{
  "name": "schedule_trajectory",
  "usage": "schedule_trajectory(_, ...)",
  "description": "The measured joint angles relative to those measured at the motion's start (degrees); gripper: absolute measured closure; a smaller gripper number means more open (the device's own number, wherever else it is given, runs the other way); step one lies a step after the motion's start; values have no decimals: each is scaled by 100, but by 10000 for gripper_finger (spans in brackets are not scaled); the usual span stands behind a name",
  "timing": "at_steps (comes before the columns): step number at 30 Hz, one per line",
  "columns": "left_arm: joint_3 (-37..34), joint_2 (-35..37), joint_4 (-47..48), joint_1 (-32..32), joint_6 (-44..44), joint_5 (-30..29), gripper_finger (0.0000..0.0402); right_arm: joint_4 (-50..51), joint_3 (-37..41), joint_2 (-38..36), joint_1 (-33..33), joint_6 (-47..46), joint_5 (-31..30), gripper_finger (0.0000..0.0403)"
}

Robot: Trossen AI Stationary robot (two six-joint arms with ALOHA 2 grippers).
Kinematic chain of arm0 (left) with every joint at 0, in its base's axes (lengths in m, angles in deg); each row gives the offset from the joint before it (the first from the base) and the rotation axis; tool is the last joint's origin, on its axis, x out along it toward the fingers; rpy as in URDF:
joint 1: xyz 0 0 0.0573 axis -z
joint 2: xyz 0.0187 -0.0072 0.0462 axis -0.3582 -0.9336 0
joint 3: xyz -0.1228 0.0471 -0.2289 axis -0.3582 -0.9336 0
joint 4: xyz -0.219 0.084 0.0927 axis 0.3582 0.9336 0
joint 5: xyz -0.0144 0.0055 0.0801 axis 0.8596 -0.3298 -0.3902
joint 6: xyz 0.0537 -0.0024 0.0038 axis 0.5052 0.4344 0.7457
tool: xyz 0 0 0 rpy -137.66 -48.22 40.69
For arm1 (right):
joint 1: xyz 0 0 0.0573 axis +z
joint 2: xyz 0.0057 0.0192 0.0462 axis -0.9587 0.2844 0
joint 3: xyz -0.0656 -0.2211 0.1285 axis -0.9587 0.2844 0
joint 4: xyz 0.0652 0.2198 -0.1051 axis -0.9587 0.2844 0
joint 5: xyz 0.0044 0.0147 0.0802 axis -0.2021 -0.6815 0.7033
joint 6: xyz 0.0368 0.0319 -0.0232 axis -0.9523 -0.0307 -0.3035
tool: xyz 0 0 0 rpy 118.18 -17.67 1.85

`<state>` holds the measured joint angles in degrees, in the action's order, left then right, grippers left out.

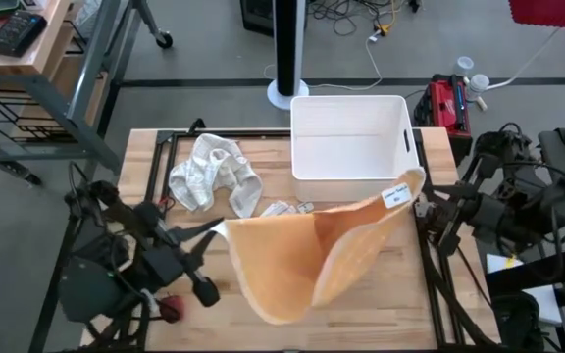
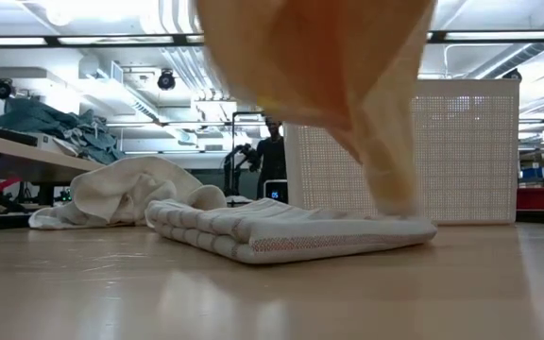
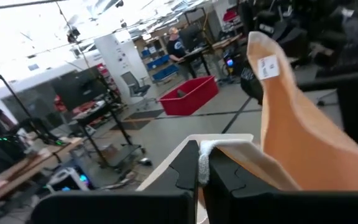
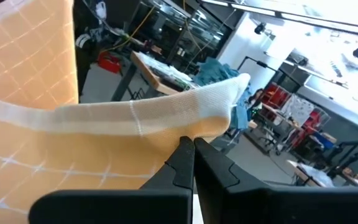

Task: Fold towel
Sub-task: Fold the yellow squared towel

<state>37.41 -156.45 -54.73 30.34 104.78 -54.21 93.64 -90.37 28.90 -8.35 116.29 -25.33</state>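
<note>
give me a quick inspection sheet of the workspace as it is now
surface: wooden table, mostly bare at the front
job's things: orange towel held up off the table by two corners, sagging between them
clutter: crumpled white cloth; folded white towel; white bin at the back
grippers: left gripper shut on a towel corner; right gripper shut on the corner with the label
cables: cords on the floor beyond the table
surroundings: workshop, a person standing far behind
</note>
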Motion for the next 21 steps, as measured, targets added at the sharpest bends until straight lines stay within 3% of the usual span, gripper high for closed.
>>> schedule_trajectory(11, -100, 417, 706, 197, -507, 6, 401, 17, -510, -43, -53, 998, 3, 403)
schedule_trajectory(15, -469, 734, 1560, 323, -1722, 2, 401, 6, -543, -166, 43, 960, 0, 403)
schedule_trajectory(21, -1593, 1304, 2564, 510, -4151, 242, 401, 30, -450, -201, 63, 819, 2, 403)
